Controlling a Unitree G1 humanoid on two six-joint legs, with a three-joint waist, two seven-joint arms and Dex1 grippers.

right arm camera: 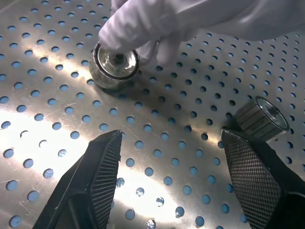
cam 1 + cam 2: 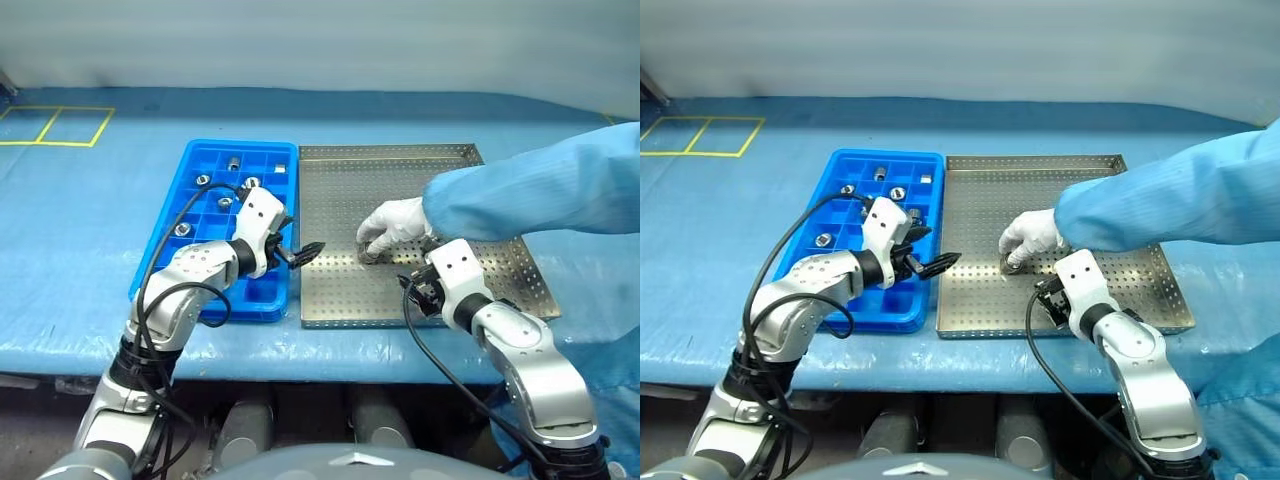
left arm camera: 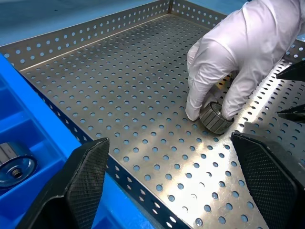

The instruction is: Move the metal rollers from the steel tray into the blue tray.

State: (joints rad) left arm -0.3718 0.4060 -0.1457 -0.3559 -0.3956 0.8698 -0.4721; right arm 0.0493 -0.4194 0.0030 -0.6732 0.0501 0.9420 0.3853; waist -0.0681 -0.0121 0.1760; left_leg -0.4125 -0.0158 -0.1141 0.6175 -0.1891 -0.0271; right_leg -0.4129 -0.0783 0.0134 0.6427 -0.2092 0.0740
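The steel tray lies right of the blue tray, which holds several metal rollers in its compartments. A person's white-gloved hand rests its fingers on one roller on the steel tray's perforated floor. A second roller lies just beside one finger of my right gripper, which is open with nothing between its fingers, close in front of the hand. My left gripper is open and empty over the steel tray's left rim, pointing toward the hand and its roller.
The person's blue sleeve reaches in from the right across the steel tray's right half. Both trays sit on a blue table cover, with yellow tape marks at the far left. The steel tray's far half is bare.
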